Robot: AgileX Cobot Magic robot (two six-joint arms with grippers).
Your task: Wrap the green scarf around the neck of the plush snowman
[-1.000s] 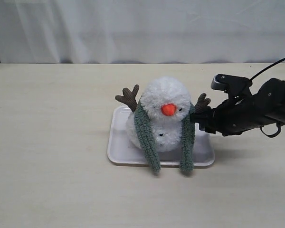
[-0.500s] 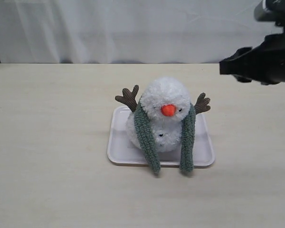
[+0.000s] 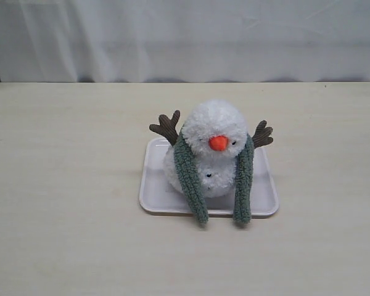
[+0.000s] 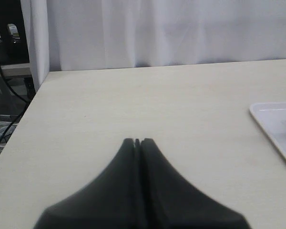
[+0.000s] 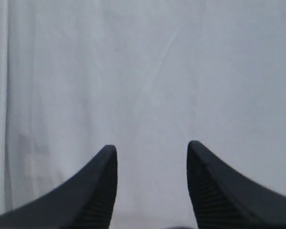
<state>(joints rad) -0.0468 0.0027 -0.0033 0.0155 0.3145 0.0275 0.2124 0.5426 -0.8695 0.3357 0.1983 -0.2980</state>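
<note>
Here the green scarf [image 3: 243, 179] drapes the plush snowman [image 3: 214, 126], far from closed left tool [image 4: 137, 141] and gaping right tool [image 5: 152, 152].

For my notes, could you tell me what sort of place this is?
Probably a staged lab tabletop: a pale wooden table backed by a white curtain, with one fluffy white plush snowman on a white plastic tray.

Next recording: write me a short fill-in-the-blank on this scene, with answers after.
The fluffy white plush snowman sits on a white rectangular ____.
Both ends of the grey-green ribbed knit scarf hang down its ____.
The left gripper is ____.
The right gripper, facing the white curtain, is ____.
Missing: tray, front, shut, open.
</note>
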